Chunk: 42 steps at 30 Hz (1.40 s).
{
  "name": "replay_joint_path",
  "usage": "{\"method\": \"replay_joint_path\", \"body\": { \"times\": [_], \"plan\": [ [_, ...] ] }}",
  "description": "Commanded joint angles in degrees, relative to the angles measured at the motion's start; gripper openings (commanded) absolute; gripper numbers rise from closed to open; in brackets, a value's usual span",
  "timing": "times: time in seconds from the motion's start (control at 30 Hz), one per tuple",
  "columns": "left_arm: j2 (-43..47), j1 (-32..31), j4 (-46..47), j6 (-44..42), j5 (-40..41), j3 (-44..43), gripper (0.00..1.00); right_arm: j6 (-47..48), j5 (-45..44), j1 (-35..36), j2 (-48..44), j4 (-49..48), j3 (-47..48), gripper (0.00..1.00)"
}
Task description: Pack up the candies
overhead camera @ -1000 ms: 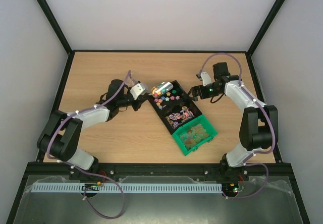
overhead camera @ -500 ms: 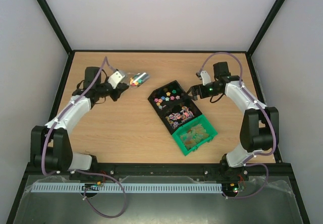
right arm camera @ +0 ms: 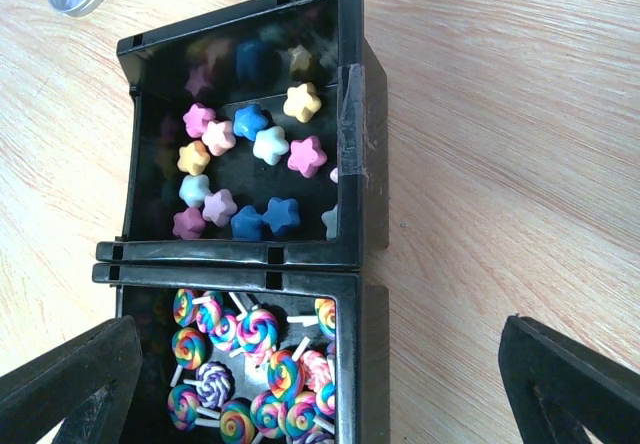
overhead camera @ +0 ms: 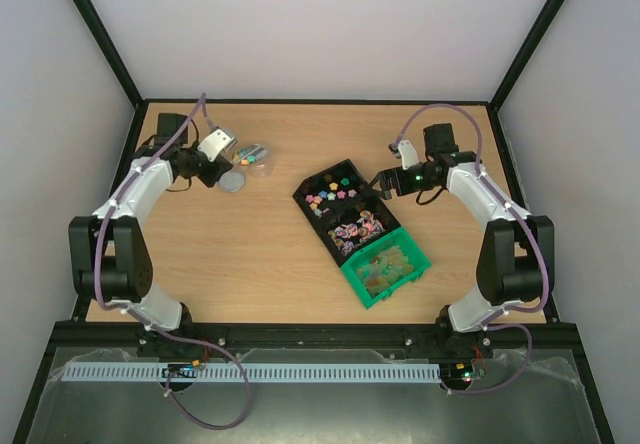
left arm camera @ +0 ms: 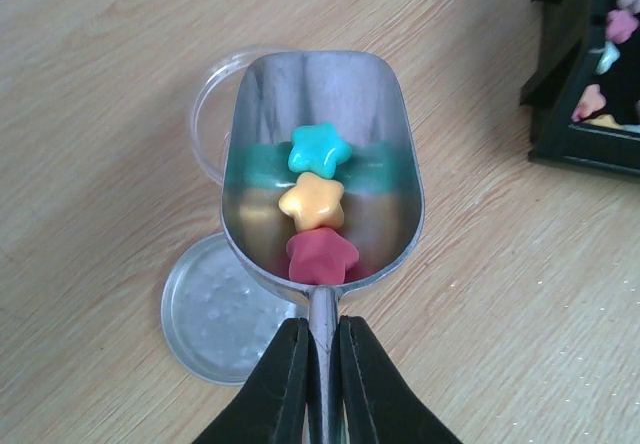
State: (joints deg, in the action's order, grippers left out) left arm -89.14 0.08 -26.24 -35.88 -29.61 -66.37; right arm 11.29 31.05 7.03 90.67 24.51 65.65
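Pinching the scoop (left arm camera: pixel 320 84) handle with my left jaws, three candies (left arm camera: pixel 312 199) inside, above a clear cup (left arm camera: pixel 208 114); right jaws spread.

Soft, even light from above fills all views; the arms cast only faint, short shadows on the counter (overhead camera: pixel 250 254). In the left wrist view the metal scoop (left arm camera: pixel 310 94) mirrors the star candies (left arm camera: pixel 312 200) as coloured bands, and the black bin (left arm camera: pixel 590 64) at the edge is blurred. The fingers (right arm camera: pixel 70 389) of the right end effector (right arm camera: pixel 320 396) read dark, nearly featureless.
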Motion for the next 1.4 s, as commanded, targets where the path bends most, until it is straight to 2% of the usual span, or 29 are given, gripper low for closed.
{"method": "replay_joint_path", "body": {
  "times": [0.0, 0.6, 1.37],
  "plan": [
    [-3.6, 0.4, -4.2, -1.6, 2.8, -5.0, 0.02, -0.3, 1.3, 0.0, -2.2, 0.6, -0.9, 0.99],
    [-12.6, -1.0, -16.6, -4.8, 10.4, -18.5, 0.02, -0.1, 1.6, 0.0, -2.1, 0.8, -1.0, 0.98],
    [-16.8, -5.2, -25.0, -6.8, 19.6, -27.1, 0.02, 0.3, 2.3, 0.0, -2.3, 1.3, -0.8, 0.99]
  ]
}}
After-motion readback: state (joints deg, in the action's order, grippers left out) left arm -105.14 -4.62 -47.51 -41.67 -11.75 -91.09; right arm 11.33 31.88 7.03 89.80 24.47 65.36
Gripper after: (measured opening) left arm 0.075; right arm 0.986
